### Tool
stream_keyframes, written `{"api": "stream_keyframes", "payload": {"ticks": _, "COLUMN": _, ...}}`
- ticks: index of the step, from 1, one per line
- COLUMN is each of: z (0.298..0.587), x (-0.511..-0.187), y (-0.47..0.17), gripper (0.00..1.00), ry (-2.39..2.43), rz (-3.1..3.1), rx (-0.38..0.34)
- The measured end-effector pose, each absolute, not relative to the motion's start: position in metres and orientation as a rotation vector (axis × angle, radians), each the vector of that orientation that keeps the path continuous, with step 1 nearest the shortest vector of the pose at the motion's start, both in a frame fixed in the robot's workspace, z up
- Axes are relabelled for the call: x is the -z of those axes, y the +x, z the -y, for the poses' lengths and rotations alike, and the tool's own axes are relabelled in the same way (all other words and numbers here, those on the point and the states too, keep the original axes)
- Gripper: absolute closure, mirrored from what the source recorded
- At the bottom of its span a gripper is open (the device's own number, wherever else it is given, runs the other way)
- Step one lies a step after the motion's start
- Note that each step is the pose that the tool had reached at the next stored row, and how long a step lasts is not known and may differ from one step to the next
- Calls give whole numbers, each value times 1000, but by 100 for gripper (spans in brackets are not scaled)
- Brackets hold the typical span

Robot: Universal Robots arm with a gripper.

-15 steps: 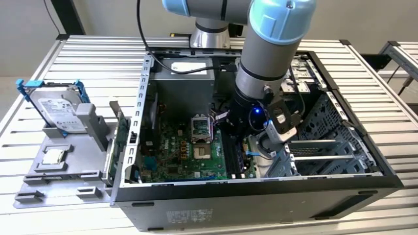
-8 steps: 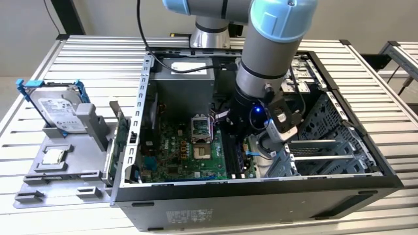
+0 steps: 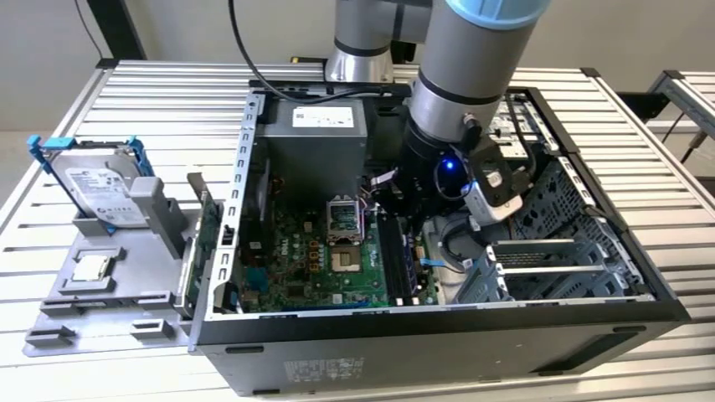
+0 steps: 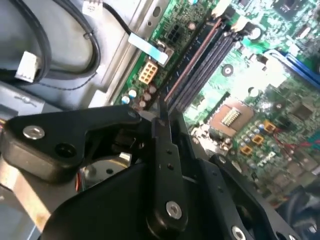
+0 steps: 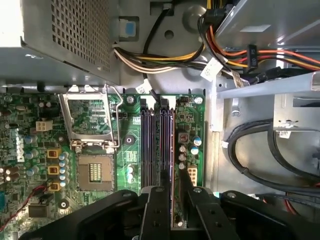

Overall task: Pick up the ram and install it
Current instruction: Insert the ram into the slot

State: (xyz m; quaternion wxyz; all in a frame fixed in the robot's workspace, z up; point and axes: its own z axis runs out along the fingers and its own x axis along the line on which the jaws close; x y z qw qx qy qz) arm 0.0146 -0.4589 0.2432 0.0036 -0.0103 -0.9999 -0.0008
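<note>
Ram [image 5: 174,150] stands on edge along the black memory slots [image 5: 152,145] in the first wrist view, and the gripper [image 5: 173,182] has its fingers drawn close on the stick's two flat faces, near the middle of its length. We cannot tell whether it is fully seated.

In the second wrist view we see the ram [image 4: 192,60] as a thin reddish-brown edge running away from the gripper [image 4: 162,107] along the slots.

In the exterior view the gripper [image 3: 416,219] reaches down into the open computer case [image 3: 447,322], right of the socket.

We judge the stick light, stiff, thin and fragile, best pinched across its faces near the upper edge.
</note>
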Motion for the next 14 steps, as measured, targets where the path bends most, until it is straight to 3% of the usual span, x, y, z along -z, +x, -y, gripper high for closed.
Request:
{"api": "stream_keyframes", "payload": {"ticks": 2, "z": 459, "x": -244, "y": 15, "gripper": 0, "ry": -32, "rz": 3134, "rx": 2}}
{"api": "stream_keyframes", "payload": {"ticks": 3, "z": 459, "x": -244, "y": 15, "gripper": 100, "ry": -32, "rz": 3134, "rx": 2}}
{"api": "stream_keyframes", "payload": {"ticks": 14, "z": 459, "x": -245, "y": 15, "gripper": 100, "ry": -32, "rz": 3134, "rx": 2}}
